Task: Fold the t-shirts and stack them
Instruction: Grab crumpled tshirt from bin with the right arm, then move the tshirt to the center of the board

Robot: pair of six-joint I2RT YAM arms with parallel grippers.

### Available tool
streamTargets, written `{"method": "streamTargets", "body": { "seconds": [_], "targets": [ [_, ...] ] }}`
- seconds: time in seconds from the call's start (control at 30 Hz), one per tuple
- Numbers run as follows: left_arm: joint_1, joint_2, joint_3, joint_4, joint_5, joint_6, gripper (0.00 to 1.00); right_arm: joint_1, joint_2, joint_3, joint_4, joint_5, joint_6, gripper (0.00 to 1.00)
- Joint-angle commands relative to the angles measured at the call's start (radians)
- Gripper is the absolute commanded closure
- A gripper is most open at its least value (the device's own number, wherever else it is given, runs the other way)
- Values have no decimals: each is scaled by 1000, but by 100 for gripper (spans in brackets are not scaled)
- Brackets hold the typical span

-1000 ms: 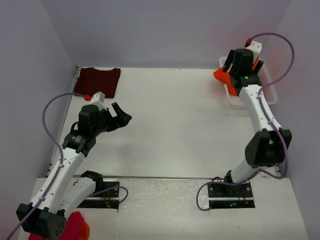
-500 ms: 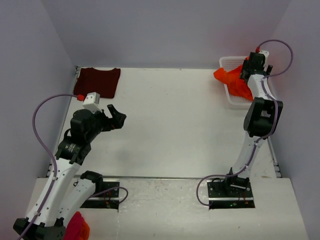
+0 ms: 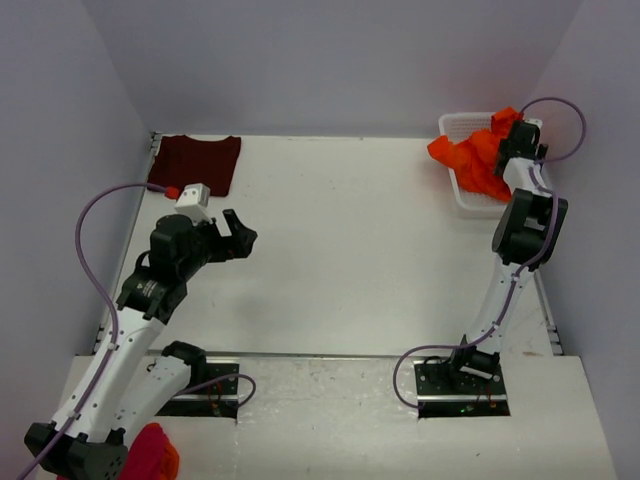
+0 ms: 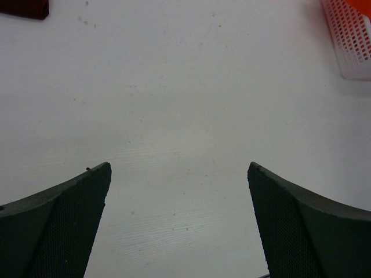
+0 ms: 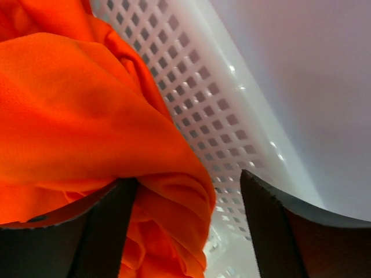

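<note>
Grabbing the orange shirt (image 3: 468,160) out of the basket (image 3: 460,125) looks like the step in hand, and the trick is getting a proper bite. The right gripper (image 5: 188,185) is down in the basket with its jaws well apart. A fold of orange cloth sits in the gap against the left finger, but nothing's pinched as far as I can see. I'd push in a bit deeper so the fold fills the gap, then close on a thick bunch rather than one thin layer. Watch the basket's mesh wall, it's right beside the other finger. Then lift straight up so the cloth clears the rim instead of dragging the basket along.

The left gripper (image 4: 179,168) is wide open too, holding nothing, hovering over the table (image 3: 350,250) on the left side.

The orange shirt is a bright crumpled heap, partly in the basket and partly spilling over its left rim, at the far right of the table. Can't spot a label from here. The maroon shirt (image 3: 197,160) lies flat and squared-off in the far left corner, well apart, and looks folded already.
</note>
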Motion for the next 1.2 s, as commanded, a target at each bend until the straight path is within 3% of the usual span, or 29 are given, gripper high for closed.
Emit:
{"method": "streamTargets", "body": {
  "seconds": [0.0,0.03,0.1,0.13,0.17,0.4,0.6,0.83,1.03,1.17],
  "targets": [
    [-4,13,36,35,1,26,0,3,14,83,12,-40,-9,29],
    [-4,16,32,37,4,25,0,3,15,82,18,-43,-7,46],
    [-4,16,30,38,10,23,0,3,25,106,7,-65,-4,67],
    [-4,15,29,37,9,23,0,3,28,117,-2,-62,3,90],
    [-4,13,29,35,7,23,0,5,31,125,-8,-66,7,100],
    [-4,24,-1,64,1,11,0,32,-55,165,-7,-118,53,100],
    [-4,53,-1,55,-19,-36,0,163,-190,198,-5,-68,16,100],
    [-3,162,79,-34,-141,-61,0,339,-343,80,27,-36,19,100],
    [-4,225,98,-74,-200,-90,0,517,-432,195,-24,55,-62,100],
    [-4,248,105,-78,-177,-79,0,575,-498,374,-99,52,-99,100]
  ]
}}
